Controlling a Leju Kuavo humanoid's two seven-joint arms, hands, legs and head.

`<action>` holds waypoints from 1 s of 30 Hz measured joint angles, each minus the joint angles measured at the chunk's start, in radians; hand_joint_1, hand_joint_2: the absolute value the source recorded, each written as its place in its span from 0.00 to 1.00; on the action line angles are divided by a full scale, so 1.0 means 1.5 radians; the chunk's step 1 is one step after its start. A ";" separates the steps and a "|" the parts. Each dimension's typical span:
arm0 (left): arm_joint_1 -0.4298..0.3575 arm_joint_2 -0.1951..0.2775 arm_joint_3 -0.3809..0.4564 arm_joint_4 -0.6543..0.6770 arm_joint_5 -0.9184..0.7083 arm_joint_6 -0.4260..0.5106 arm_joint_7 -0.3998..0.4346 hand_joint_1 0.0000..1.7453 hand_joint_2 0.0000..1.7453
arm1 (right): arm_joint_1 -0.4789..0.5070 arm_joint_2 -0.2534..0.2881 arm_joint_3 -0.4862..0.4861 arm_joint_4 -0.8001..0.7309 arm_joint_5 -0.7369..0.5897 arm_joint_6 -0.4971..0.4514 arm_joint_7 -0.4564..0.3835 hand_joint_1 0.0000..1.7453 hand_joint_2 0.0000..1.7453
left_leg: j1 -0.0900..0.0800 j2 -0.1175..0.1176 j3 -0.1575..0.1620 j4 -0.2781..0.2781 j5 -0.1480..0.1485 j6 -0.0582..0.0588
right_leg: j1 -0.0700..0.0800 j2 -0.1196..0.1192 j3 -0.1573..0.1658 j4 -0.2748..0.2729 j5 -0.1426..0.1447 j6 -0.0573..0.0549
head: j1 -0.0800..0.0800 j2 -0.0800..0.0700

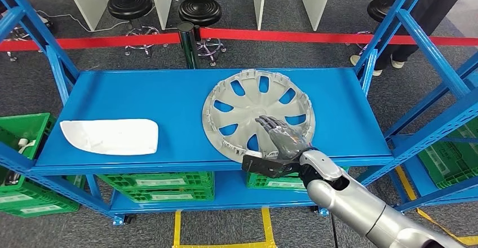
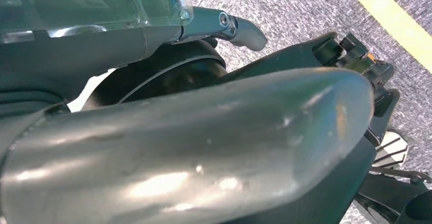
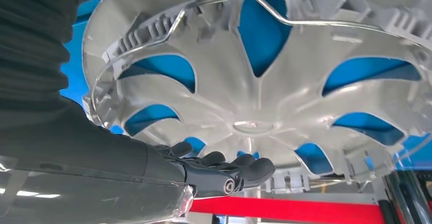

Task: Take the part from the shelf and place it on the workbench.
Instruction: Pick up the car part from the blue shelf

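Observation:
A silver hubcap [image 1: 248,108] lies inner side up on the top board of the blue shelf [image 1: 169,90], right of centre. My right hand [image 1: 284,141] reaches over its near rim, fingers stretched out flat above the spokes and holding nothing. In the right wrist view the dark fingers [image 3: 224,168] extend just beside the hubcap's ribbed inner face [image 3: 254,96], with its wire ring close by. A white curved panel [image 1: 110,136] lies on the same board at the left. My left hand [image 2: 193,147] hangs over grey floor, with nothing in it.
Blue uprights and slanted braces [image 1: 394,28] frame the shelf on both sides. Green crates [image 1: 158,183] fill the lower level and another stands at the left [image 1: 22,141]. Behind the shelf run red barrier tape [image 1: 282,35], black stools [image 1: 200,11] and a person's legs [image 1: 394,62].

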 joint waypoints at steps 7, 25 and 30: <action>0.000 0.000 -0.008 0.000 -0.002 -0.001 0.002 0.00 0.00 | 0.010 -0.012 -0.001 0.026 -0.022 0.000 -0.006 0.00 1.00 | 0.000 -0.003 0.000 0.000 0.000 0.000 | 0.000 0.000 0.000 0.000 0.000 0.000 | 0.000 0.000; 0.000 0.006 -0.013 0.000 0.002 0.000 -0.003 0.00 0.00 | 0.033 -0.045 -0.005 0.065 -0.088 0.012 -0.035 1.00 1.00 | 0.000 -0.009 0.001 0.000 0.000 0.000 | 0.000 -0.003 0.001 -0.001 -0.001 0.000 | 0.000 0.000; 0.000 0.007 -0.013 0.000 0.003 0.000 -0.004 0.00 0.00 | 0.037 -0.055 -0.006 0.063 -0.089 0.011 -0.036 1.00 1.00 | 0.000 -0.010 0.001 0.000 0.000 0.000 | 0.000 -0.004 0.002 -0.001 -0.001 0.000 | 0.000 0.000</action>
